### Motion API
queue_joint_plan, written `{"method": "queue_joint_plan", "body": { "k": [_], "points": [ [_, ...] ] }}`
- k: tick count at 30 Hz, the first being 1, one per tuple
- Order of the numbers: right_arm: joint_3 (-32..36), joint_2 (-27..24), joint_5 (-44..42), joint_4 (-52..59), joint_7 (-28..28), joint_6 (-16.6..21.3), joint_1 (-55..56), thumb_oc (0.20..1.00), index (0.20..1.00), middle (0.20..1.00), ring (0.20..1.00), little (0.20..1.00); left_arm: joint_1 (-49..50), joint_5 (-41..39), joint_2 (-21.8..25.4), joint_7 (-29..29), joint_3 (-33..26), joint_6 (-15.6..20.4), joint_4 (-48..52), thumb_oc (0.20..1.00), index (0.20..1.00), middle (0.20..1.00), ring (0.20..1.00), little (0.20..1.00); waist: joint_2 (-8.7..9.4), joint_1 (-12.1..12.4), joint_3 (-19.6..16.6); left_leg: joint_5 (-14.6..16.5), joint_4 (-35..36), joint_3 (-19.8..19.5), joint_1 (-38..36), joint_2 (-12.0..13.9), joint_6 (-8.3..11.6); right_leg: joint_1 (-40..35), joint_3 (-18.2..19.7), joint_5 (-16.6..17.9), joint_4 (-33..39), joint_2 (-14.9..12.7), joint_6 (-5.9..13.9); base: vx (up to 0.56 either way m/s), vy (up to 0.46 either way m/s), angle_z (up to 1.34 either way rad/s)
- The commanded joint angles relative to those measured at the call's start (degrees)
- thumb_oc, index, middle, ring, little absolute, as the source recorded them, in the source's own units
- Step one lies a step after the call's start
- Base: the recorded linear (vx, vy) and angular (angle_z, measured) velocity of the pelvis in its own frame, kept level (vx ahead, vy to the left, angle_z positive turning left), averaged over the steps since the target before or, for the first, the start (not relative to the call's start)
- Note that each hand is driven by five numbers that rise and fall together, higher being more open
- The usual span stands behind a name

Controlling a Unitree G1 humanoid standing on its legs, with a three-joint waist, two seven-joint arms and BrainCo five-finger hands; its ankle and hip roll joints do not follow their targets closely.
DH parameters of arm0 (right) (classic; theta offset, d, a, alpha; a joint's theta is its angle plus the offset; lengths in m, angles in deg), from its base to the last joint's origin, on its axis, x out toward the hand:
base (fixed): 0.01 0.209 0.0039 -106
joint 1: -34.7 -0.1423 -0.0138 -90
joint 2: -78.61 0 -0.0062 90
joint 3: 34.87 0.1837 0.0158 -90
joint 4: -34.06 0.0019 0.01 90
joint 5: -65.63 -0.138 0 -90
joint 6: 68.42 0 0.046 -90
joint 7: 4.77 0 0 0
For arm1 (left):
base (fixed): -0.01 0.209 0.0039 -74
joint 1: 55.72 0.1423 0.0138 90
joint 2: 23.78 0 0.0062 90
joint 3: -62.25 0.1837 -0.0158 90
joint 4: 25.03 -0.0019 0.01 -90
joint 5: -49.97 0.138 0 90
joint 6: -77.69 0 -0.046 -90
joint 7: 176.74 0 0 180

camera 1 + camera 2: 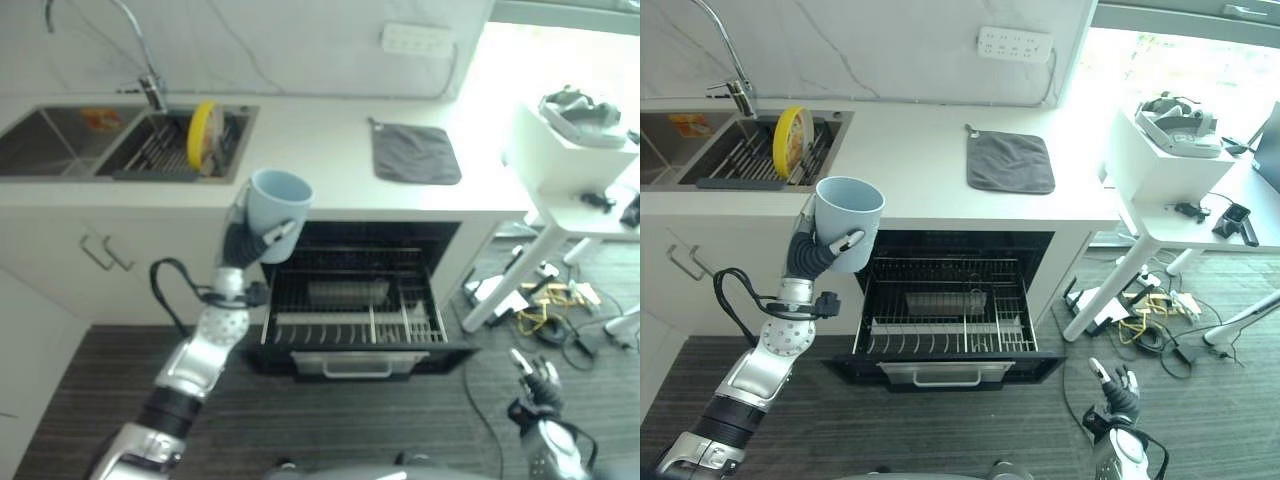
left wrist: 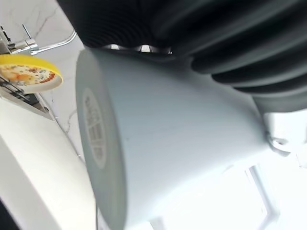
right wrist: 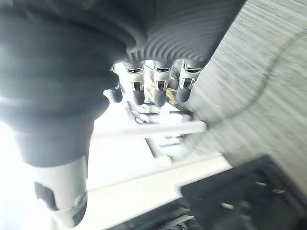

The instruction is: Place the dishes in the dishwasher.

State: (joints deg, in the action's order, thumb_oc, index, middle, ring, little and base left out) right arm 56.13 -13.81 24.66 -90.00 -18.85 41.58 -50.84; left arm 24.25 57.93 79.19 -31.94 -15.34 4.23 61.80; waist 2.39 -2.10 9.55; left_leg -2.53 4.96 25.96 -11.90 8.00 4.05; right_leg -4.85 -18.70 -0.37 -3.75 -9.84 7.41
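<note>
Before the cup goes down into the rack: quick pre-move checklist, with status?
1. Grip: left hand curled round the pale blue cup - ok.
2. Cup attitude: upright, mouth up; inverting it before racking is likely wise - not ok.
3. Dishwasher rack pulled out, wire slots mostly bare - ok.
4. Cup position: held up at counter-edge height, left of the rack, not over it - not ok.
5. Right hand low over the floor, fingers relaxed, away from the rack - ok.
6. Yellow plate stands in the sink rack, unloaded - not ok.

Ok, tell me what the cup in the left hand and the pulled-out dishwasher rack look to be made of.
Cup: pale blue, likely glazed ceramic, though it could be plastic; thick smooth wall with a soft sheen, held upright by the left hand. Dishwasher rack: thin crossed bars and rows of upright tines, so apparently metal wire, with a dull grey finish.
</note>
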Motion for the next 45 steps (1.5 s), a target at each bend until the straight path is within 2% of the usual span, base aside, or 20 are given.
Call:
{"method": "queue_joint_plan", "body": {
  "k": [1,2,4,6,9,12,16,17,20,22,23,25,30,35,40,45],
  "points": [
    [1.6,-1.9,7.4,6.9,-5.1,9.0,-1.4,1.0,1.0,1.0,1.0,1.0,-5.3,2.9,0.4,-11.1,-2.9,3.8,-0.3,0.2,0.2,0.2,0.2,0.2,0.13,-0.8,0.5,4.6,-6.1,-0.3,1.3,1.9,-0.7,-3.3,-3.7,1.7,0.6,-4.7,3.16,0.06,-0.016,-0.36],
    [1.5,-2.2,12.3,14.4,-6.9,9.6,-0.9,1.0,1.0,1.0,1.0,1.0,-5.8,5.4,-0.9,-13.4,-2.7,3.7,-1.2,0.2,0.2,0.2,0.2,0.2,0.29,-1.6,0.2,5.0,-6.3,-0.3,1.2,1.8,-0.94,-3.0,-3.1,1.5,0.4,-4.6,3.08,0.05,-0.008,-0.21],
    [1.0,-2.4,17.3,21.3,-8.2,10.7,-0.3,1.0,1.0,1.0,1.0,1.0,-6.4,7.6,-1.9,-16.2,-2.4,3.1,-1.8,0.2,0.2,0.2,0.2,0.2,0.4,-2.5,0.1,5.4,-6.5,0.0,1.2,1.7,-1.1,-2.8,-2.5,1.3,0.3,-4.7,3.07,0.02,0.002,-0.16],
    [0.8,-3.7,19.8,26.9,-7.8,12.2,-0.4,1.0,1.0,1.0,1.0,1.0,-7.2,10.2,-2.6,-19.2,-2.3,2.4,-2.2,0.2,0.2,0.2,0.2,0.2,0.42,-3.3,-0.2,5.7,-6.6,0.4,1.1,1.5,-1.11,-2.5,-2.1,1.3,0.6,-4.8,3.27,0.02,0.012,-0.18],
    [0.8,-5.1,19.8,33.2,-4.6,11.7,-0.9,1.0,1.0,1.0,1.0,1.0,-7.3,13.5,-2.8,-22.5,-2.4,1.3,-1.8,0.2,0.2,0.2,0.2,0.2,0.23,-3.8,-0.6,6.0,-6.4,1.1,0.7,1.3,-1.02,-2.5,-1.8,1.9,1.8,-5.0,3.63,0.03,0.021,-0.16],
    [-0.4,-6.2,15.5,38.2,3.1,9.5,-1.8,1.0,1.0,1.0,1.0,1.0,-7.1,19.5,-1.9,-26.6,-2.4,-0.3,-1.1,0.2,0.2,0.2,0.2,0.2,0.08,-3.8,-1.0,6.3,-6.3,1.6,0.5,1.1,-0.86,-2.6,-1.8,2.1,2.6,-5.1,3.83,0.01,0.003,-0.01],
    [-2.9,-7.0,11.6,42.2,10.5,5.8,-3.0,1.0,1.0,1.0,1.0,1.0,-7.3,25.9,-0.8,-28.9,-1.8,-2.9,0.0,0.2,0.2,0.2,0.2,0.2,0.09,-3.4,-1.1,6.3,-6.4,1.3,0.7,1.1,-0.69,-2.6,-1.9,1.7,2.5,-5.1,3.74,0.0,0.0,0.0],
    [-5.0,-7.3,11.2,44.2,13.5,3.4,-4.1,1.0,1.0,1.0,1.0,1.0,-7.7,26.9,-0.1,-29.7,-1.2,-4.1,0.6,0.2,0.2,0.2,0.2,0.2,0.07,-3.0,-1.2,6.3,-6.3,1.0,0.7,1.1,-0.58,-2.7,-2.0,1.6,2.5,-5.1,3.68,0.03,-0.005,0.01],
    [-10.6,-7.6,9.7,47.5,16.6,-0.5,-7.3,1.0,1.0,1.0,1.0,1.0,-8.9,26.4,0.7,-31.4,0.7,-5.9,-0.1,0.2,0.2,0.2,0.2,0.2,-0.07,-1.8,-1.4,6.3,-6.0,0.3,0.5,1.0,-0.26,-3.4,-2.1,1.2,3.0,-4.9,3.6,0.04,-0.008,0.05],
    [-16.4,-7.2,8.5,48.2,15.0,-3.4,-12.2,1.0,1.0,1.0,1.0,1.0,-9.3,30.3,-0.8,-34.8,3.6,-7.2,-0.3,0.2,0.2,0.2,0.2,0.2,0.21,0.2,-1.2,5.9,-5.8,-0.8,0.7,1.0,0.26,-3.9,-2.8,1.2,3.0,-4.8,3.55,0.06,-0.03,0.17],
    [-20.0,-6.4,8.1,48.3,14.4,-5.9,-15.7,1.0,1.0,1.0,1.0,1.0,-10.6,29.5,-0.9,-34.0,6.5,-8.2,-1.7,0.2,0.2,0.2,0.2,0.2,0.22,0.9,-1.4,5.9,-5.4,-1.4,0.4,1.0,0.45,-4.4,-3.2,1.1,3.3,-4.7,3.51,0.06,-0.045,0.26],
    [-22.6,-6.4,6.5,47.9,14.3,-8.1,-19.4,1.0,1.0,1.0,1.0,1.0,-12.4,27.8,-0.7,-32.8,9.7,-9.0,-2.0,0.2,0.2,0.2,0.2,0.2,0.32,1.8,-1.3,5.5,-5.2,-2.1,0.6,1.1,0.82,-4.7,-3.8,1.0,3.3,-4.5,3.38,0.03,-0.036,0.26],
    [-25.5,-4.3,2.5,46.4,16.4,-10.7,-23.2,1.0,1.0,1.0,1.0,1.0,-12.5,28.2,-1.7,-32.2,12.1,-6.1,-5.0,0.2,0.2,0.2,0.2,0.2,0.52,3.1,-1.3,3.9,-4.7,-2.1,1.1,1.1,0.87,-4.8,-5.1,1.6,3.5,-4.2,2.36,-0.01,-0.029,0.13],
    [-27.9,-1.6,3.7,44.6,16.6,-12.2,-26.2,1.0,1.0,1.0,1.0,1.0,-14.2,29.4,-3.3,-32.8,14.4,-4.8,-7.9,0.2,0.2,0.2,0.2,0.2,0.39,3.8,-1.7,3.6,-4.5,-2.9,1.2,1.3,1.12,-5.2,-5.3,1.3,3.4,-4.0,1.94,0.02,-0.008,0.06],
    [-28.7,0.8,4.7,42.8,13.8,-13.1,-29.2,1.0,1.0,1.0,1.0,1.0,-15.1,29.7,-4.5,-34.2,15.9,-5.7,-8.2,0.2,0.2,0.2,0.2,0.2,0.11,4.4,-2.0,3.2,-3.8,-3.7,0.8,1.3,1.45,-6.0,-5.6,1.4,4.1,-3.8,1.7,0.01,-0.007,0.08],
    [-28.7,1.1,4.1,42.7,13.7,-14.4,-29.8,1.0,1.0,1.0,1.0,1.0,-15.4,30.4,-4.7,-35.0,16.7,-6.0,-8.1,0.2,0.2,0.2,0.2,0.2,-0.04,4.5,-1.9,3.0,-3.3,-4.0,0.6,1.3,1.61,-6.1,-5.8,1.5,4.2,-3.9,1.69,0.0,0.0,0.01]
  ]
}}
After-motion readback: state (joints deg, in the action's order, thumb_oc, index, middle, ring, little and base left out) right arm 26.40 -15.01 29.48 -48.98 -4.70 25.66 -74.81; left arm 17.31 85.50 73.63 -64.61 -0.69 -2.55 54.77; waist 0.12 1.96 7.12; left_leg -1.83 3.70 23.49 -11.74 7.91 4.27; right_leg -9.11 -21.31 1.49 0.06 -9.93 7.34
